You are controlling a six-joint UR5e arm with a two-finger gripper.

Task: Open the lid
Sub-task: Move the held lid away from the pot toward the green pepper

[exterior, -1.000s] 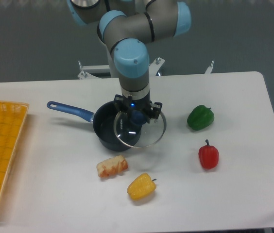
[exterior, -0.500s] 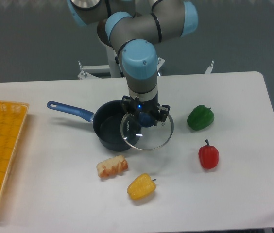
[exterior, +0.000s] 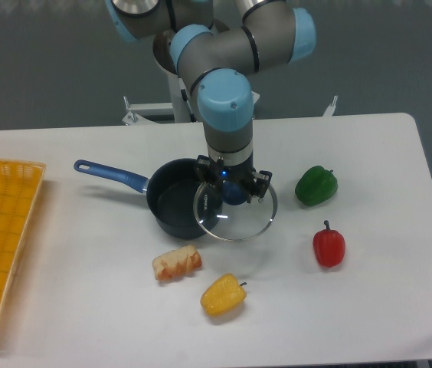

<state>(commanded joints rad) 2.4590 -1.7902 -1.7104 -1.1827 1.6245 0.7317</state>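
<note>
The round clear glass lid (exterior: 240, 221) with a metal rim hangs from my gripper (exterior: 234, 191), which is shut on its blue knob. The lid is lifted off and sits to the right of the dark saucepan (exterior: 171, 207), still overlapping the pan's right rim in this view. The saucepan has a blue handle (exterior: 110, 175) pointing left, and its inside shows dark and open. The arm comes down from above onto the knob.
A green pepper (exterior: 315, 185) and a red pepper (exterior: 328, 245) lie to the right. A yellow pepper (exterior: 222, 295) and a piece of corn-like food (exterior: 177, 263) lie in front of the pan. A yellow basket (exterior: 0, 238) stands at the left edge.
My gripper has carried the lid to the right, away from the saucepan's centre. More of the pan's inside shows now. The pan has not moved.
</note>
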